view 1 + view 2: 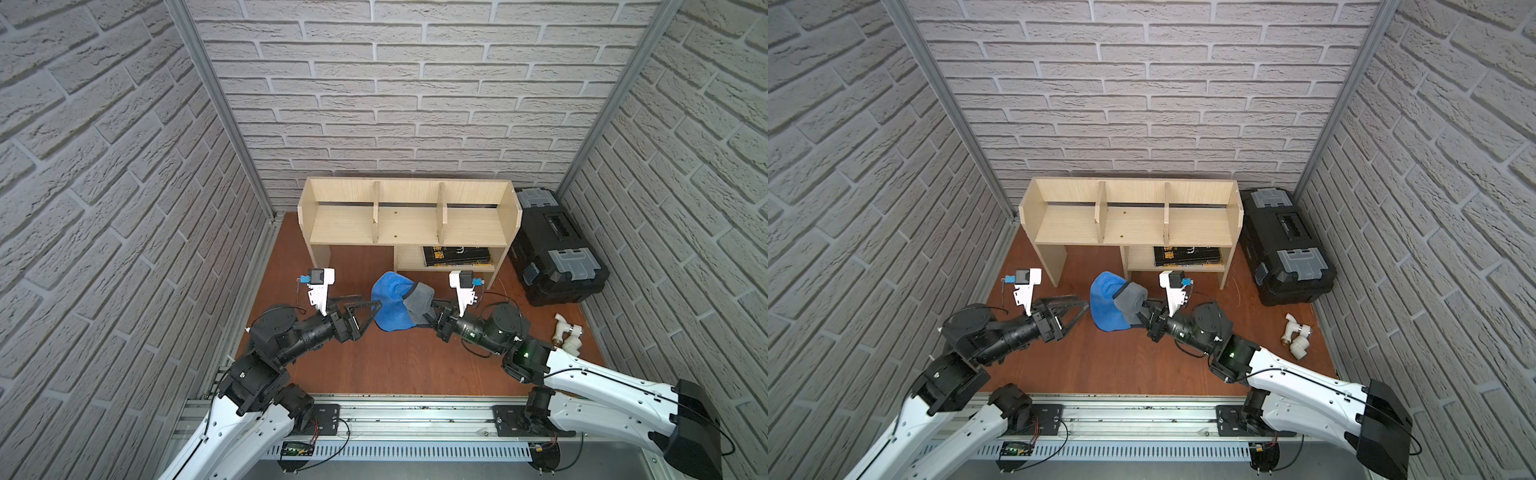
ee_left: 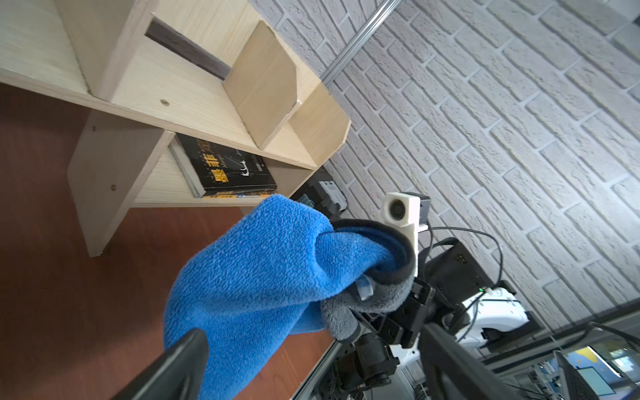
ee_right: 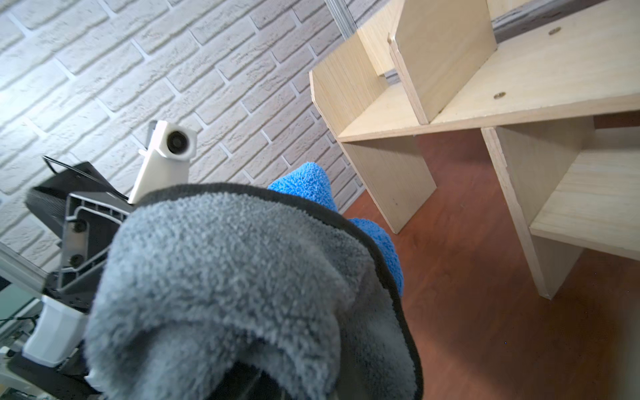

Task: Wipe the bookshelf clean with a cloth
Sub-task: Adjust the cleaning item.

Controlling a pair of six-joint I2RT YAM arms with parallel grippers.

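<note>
left hand (image 1: 376,309) spread wide beside cloth (image 1: 392,305) | right hand (image 1: 424,316) clamped on cloth

Both top views look down from the front; both wrist views closely share the cloth (image 2: 259,277).

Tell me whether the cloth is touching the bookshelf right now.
Apart. In the right wrist view, bare brown floor shows between the cloth and the bookshelf, legs included.
</note>
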